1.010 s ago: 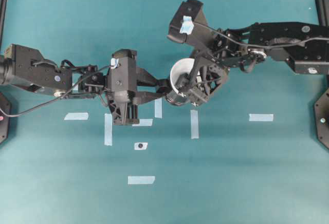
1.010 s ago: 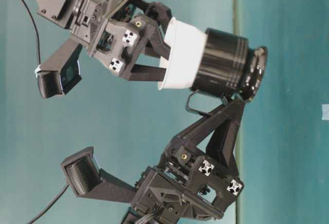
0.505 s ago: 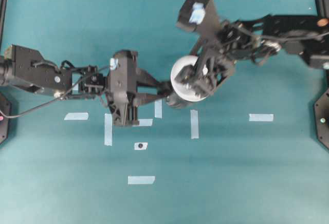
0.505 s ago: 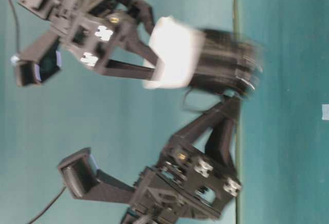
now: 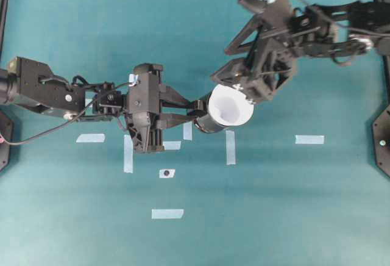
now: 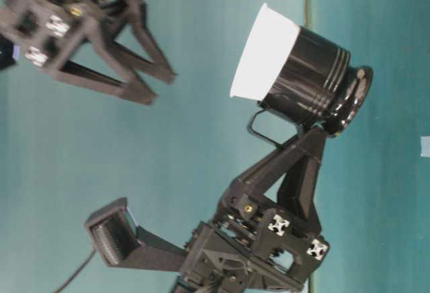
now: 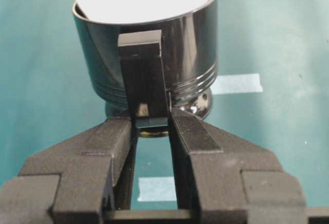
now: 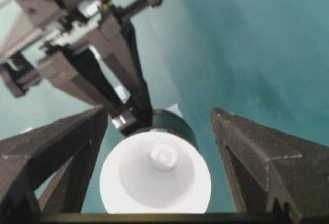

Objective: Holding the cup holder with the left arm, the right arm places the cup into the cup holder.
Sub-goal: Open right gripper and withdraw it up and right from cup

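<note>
Cup: the plain white paper cup (image 5: 231, 108) sits inside the shiny black round cup holder (image 6: 316, 81). Its wide rim sticks out above the holder's top edge.
Cup holder: it is up off the teal counter (image 5: 274, 205) and tipped a little to one side. Its short handle (image 7: 143, 80) points toward the left arm.
Left end effector (image 7: 152, 131): its two black fingers are nearly closed and squeeze the holder's handle between them. This is what keeps the holder in the air.
Right end effector (image 8: 159, 131): its fingers are spread wide with nothing in them. It hangs above the cup, clear of the rim, and looks down into it at a slant.
Task so far: the cup looks to be in the holder, so the main job seems done. What may be left is for the right arm to move off.
Near the holder: strips of pale blue tape (image 5: 230, 147) lie flat on the counter below and beside it.
Writing: no brand, label or words can be read on the cup, the holder or the arms.
</note>
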Controlling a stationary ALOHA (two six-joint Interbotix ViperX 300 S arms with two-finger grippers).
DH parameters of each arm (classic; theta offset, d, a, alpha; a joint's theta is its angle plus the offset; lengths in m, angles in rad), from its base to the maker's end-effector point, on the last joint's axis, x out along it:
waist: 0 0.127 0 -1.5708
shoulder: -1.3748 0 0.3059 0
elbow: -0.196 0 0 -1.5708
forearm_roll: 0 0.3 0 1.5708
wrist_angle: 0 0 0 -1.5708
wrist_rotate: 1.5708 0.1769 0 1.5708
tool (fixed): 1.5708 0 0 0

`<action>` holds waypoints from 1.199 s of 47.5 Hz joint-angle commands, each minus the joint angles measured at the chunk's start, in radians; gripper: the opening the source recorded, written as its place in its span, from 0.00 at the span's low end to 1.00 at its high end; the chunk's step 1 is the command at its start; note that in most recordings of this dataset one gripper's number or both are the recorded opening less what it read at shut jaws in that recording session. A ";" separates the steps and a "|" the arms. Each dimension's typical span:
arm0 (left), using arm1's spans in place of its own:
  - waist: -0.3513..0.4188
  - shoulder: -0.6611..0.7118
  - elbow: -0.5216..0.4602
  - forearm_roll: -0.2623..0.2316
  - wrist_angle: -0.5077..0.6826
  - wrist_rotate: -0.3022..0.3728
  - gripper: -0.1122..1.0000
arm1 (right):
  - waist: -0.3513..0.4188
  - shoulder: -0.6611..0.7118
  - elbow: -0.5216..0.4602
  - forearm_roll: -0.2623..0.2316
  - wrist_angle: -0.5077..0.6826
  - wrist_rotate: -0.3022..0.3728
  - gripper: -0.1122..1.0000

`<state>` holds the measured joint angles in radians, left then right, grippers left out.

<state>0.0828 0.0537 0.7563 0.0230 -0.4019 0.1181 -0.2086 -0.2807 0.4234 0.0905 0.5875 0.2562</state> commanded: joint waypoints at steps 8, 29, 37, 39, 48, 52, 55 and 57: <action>-0.002 0.026 0.025 0.003 -0.138 -0.066 0.32 | -0.002 -0.133 0.014 0.002 -0.011 0.023 0.91; -0.008 0.118 0.000 0.003 -0.140 -0.094 0.32 | 0.023 -0.135 0.158 0.003 -0.133 0.098 0.91; -0.008 0.144 -0.009 0.003 -0.114 -0.115 0.32 | 0.025 -0.137 0.179 0.008 -0.161 0.098 0.91; -0.008 0.149 -0.011 0.003 -0.103 -0.124 0.32 | 0.025 -0.137 0.184 0.008 -0.161 0.100 0.91; -0.008 0.156 -0.009 0.003 -0.043 -0.138 0.32 | 0.026 -0.132 0.198 0.011 -0.164 0.100 0.91; -0.008 0.152 -0.009 0.003 -0.023 -0.138 0.32 | 0.028 -0.130 0.201 0.012 -0.166 0.100 0.91; -0.008 0.152 -0.009 0.003 -0.008 -0.138 0.32 | 0.028 -0.129 0.202 0.012 -0.164 0.100 0.91; -0.008 0.147 -0.011 0.003 0.002 -0.138 0.32 | 0.028 -0.129 0.202 0.011 -0.166 0.100 0.91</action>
<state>0.0767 0.2255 0.7609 0.0230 -0.4096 -0.0184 -0.1841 -0.3682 0.6351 0.1012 0.4310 0.3451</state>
